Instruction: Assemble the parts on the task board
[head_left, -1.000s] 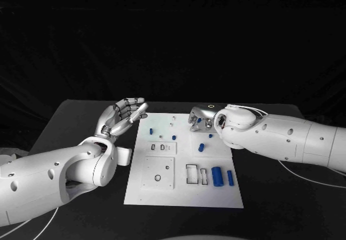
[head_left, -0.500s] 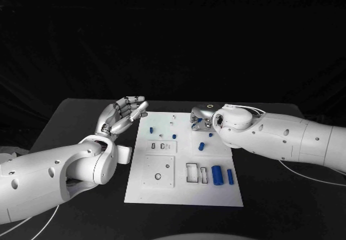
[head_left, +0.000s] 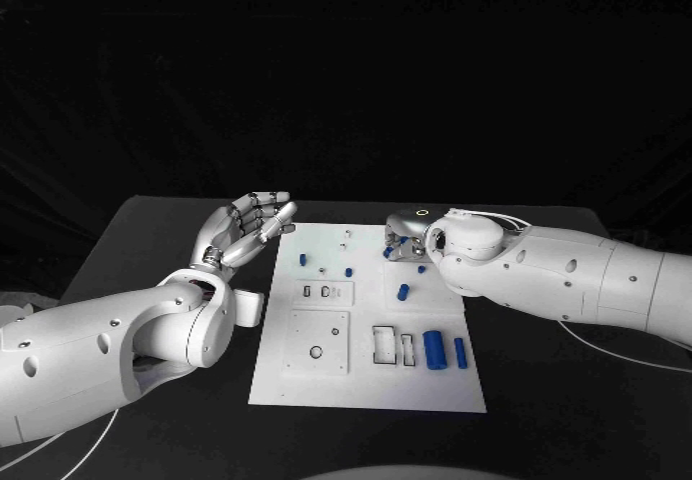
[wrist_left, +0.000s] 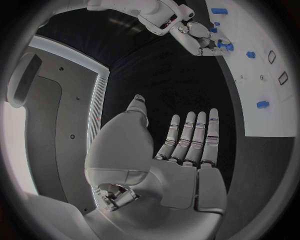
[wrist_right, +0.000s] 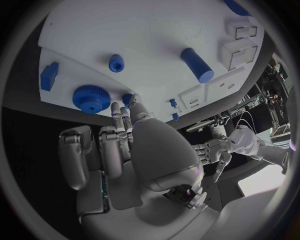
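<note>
Little is changing since a second ago; both hands are keeping their places; near blue cylinders (head_left: 434, 352) are lying lengthwise on the board (head_left: 289, 390); left hand (head_left: 248, 229) is hovering, fingers wide; right hand (head_left: 407, 240) is pinching a blue part (head_left: 389, 252); black table (head_left: 159, 235) beneath.

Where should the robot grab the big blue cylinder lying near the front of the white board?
Probably around its middle, coming straight down from above. The big blue cylinder lies flat on the task board, long axis pointing away from the robot, so fingers can close across its round sides. A thinner blue cylinder lies close on one side and a slot on the other, leaving little room for low approaches.
</note>
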